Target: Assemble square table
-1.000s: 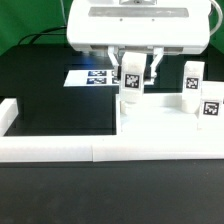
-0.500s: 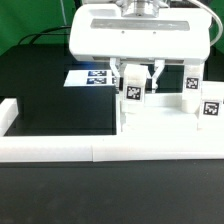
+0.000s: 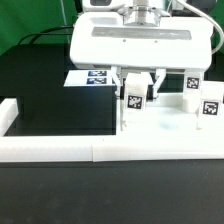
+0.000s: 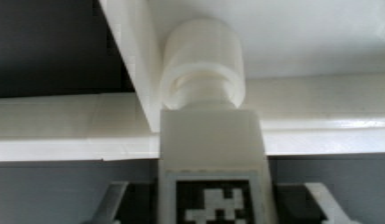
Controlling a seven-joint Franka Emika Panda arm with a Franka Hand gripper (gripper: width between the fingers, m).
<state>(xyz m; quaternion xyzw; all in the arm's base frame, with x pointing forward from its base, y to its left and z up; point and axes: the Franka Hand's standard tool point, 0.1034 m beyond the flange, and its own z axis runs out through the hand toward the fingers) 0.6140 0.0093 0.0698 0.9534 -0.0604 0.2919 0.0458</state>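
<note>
Nearest, low white border wall (image 3: 60,150) fencing the work area, with the tabletop (image 3: 165,125) pushed against it, probably for bracing. Above the tabletop's corner, one leg post (image 3: 132,97) held upright between the gripper (image 3: 137,88) fingers, clamped, seemingly for seating in a corner hole. Farther right, two leg posts (image 3: 200,98) already set in the tabletop's corners; behind, the marker board (image 3: 92,76) flat.

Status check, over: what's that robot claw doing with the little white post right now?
End effector shut on leg post, held upright over the tabletop. Two more leg posts standing at the exterior view's right. Nothing blocking.
</note>
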